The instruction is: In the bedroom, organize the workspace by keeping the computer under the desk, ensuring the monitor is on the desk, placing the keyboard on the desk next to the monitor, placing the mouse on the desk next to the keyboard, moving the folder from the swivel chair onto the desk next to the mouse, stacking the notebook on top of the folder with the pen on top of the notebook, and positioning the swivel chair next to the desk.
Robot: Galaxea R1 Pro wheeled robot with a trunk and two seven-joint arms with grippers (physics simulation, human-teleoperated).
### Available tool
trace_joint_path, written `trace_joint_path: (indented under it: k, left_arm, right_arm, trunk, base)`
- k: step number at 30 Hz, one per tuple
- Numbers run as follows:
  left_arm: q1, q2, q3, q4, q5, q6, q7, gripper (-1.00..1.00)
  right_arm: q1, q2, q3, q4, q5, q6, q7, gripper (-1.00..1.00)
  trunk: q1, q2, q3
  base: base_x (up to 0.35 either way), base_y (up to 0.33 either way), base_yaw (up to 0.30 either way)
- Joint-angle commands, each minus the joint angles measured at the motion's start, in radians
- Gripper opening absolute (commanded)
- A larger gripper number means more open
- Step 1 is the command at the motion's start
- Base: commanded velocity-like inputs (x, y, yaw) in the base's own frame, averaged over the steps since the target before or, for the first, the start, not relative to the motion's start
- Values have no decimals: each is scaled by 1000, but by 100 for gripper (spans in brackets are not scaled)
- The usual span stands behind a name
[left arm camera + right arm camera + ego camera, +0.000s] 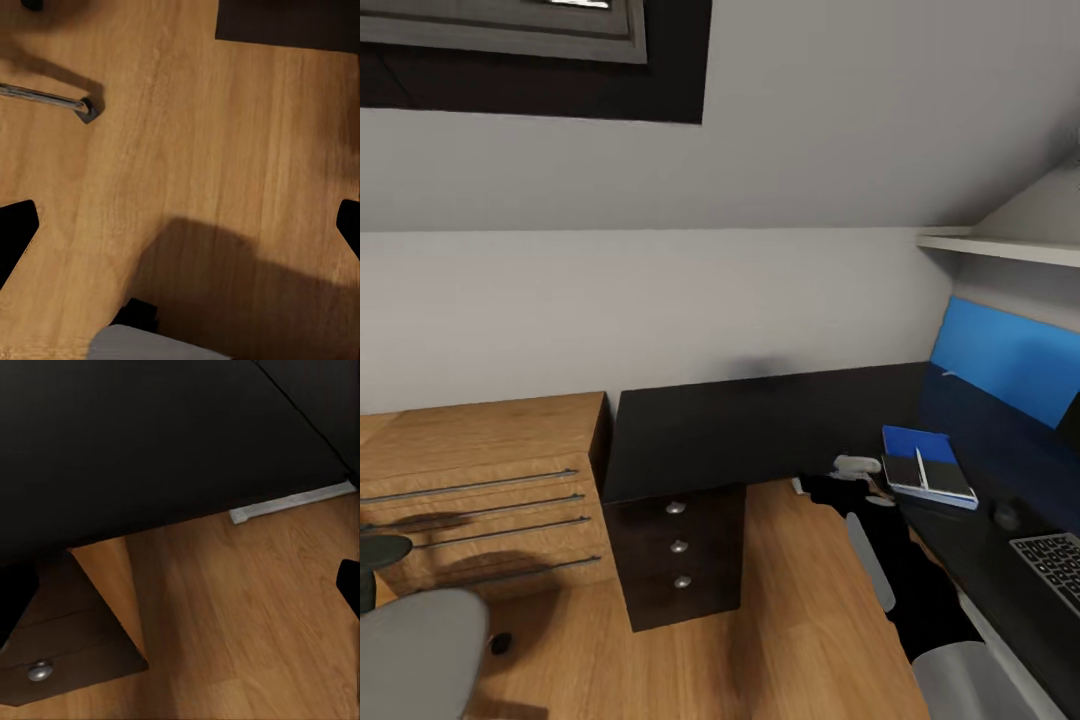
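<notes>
I'm in a home attic bedroom with a study corner: sloped ceiling [810, 120], wooden floor [790, 620], L-shaped black counter [760, 420], 3-drawer unit [678, 548], wooden drawer chest [480, 490].

No text, label, brand or number can be read anywhere. The keyboard [1050, 565] keys are too small to make out. The blue folder [920, 447] bears no legible marking.

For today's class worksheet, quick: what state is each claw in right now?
Left claw: open, holding nothing.
Right claw: open, holding nothing.
</notes>
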State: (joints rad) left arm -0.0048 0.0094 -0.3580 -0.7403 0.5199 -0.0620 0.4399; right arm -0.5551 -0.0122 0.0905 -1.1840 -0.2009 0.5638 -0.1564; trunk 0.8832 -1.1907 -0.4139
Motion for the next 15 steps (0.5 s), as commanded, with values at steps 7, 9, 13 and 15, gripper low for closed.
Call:
trace_joint_path:
  k: [7,9,13,15]
  left_arm:
    - [-11,0,-4,100,13,-7,2,100]
    - [-17,0,-4,118,15,-9,0,100]
    - [-28,0,-4,128,18,-11,-13,100]
    - [-32,0,-4,134,18,-12,-25,100]
  right_arm:
    - [107,-2,3,1,-9,-122,-39,100]
    - [200,-3,3,14,-7,-184,-56,100]
    - [293,-6,2,45,19,-331,-64,100]
    - [330,-7,2,69,44,-420,-66,100]
  trunk:
    - [-27,49,30]
    - [-35,63,37]
    - [-50,91,50]
    - [-58,105,57]
  base:
    - [0,0,14]
    - [0,0,3]
    - [0,0,1]
    - [0,0,0]
